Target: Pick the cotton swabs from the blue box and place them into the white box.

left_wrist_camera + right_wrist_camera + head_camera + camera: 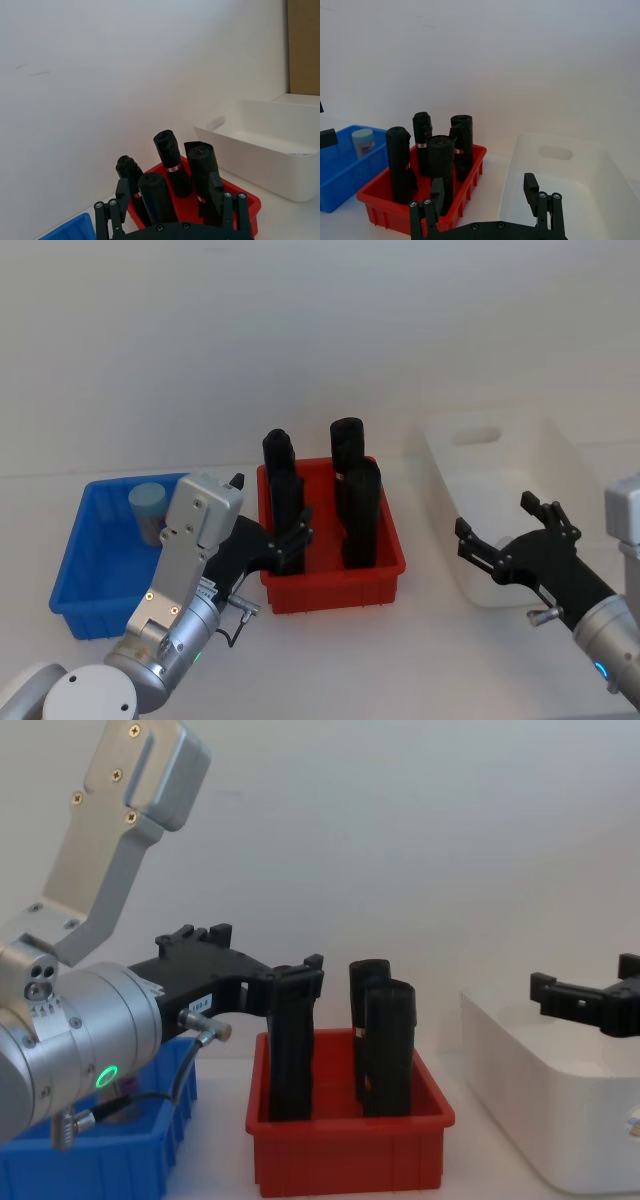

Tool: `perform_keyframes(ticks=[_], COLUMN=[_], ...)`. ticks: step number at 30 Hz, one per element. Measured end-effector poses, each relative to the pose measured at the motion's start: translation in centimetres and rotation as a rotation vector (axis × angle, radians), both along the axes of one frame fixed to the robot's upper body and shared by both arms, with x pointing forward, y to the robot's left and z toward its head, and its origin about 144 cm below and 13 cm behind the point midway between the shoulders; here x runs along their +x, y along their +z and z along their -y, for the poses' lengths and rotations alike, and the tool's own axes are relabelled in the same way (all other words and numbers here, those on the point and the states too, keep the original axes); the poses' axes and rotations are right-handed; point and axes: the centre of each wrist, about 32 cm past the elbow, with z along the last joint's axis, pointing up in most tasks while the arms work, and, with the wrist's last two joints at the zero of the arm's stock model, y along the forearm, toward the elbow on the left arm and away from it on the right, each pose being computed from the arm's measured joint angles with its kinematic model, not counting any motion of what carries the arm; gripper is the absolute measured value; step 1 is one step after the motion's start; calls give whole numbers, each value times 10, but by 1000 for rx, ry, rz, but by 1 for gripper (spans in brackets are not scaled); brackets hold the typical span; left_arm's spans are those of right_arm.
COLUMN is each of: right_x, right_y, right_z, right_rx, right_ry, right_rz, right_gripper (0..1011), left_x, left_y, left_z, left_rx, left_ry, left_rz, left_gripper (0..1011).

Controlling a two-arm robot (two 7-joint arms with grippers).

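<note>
One cotton swabs jar with a pale blue lid stands at the back of the blue box on the left; the right wrist view shows the jar inside the blue box. My left gripper is open and empty, held above the gap between the blue box and the red bin, to the right of the jar. The white box sits at the right. My right gripper hovers open and empty over its near end. In the chest view the left gripper is level with the black rolls' tops.
Between the two boxes sits a red bin holding several tall black rolls, close to my left gripper's fingers. A white wall stands behind. Bare table lies in front of the bins.
</note>
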Motion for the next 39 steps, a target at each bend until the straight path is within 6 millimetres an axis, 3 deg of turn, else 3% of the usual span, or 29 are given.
perform_keyframes(ticks=[21, 39], right_x=[66, 126], right_y=[-7, -18], right_z=[-5, -22], right_rx=[-42, -49], right_ry=[149, 276], right_rz=[13, -14], right_gripper=[1001, 1002], left_x=[0, 0], left_y=[0, 0], left_z=[0, 0], left_rx=[0, 0], left_ry=[0, 0], left_rz=[0, 0], left_gripper=[1004, 1004])
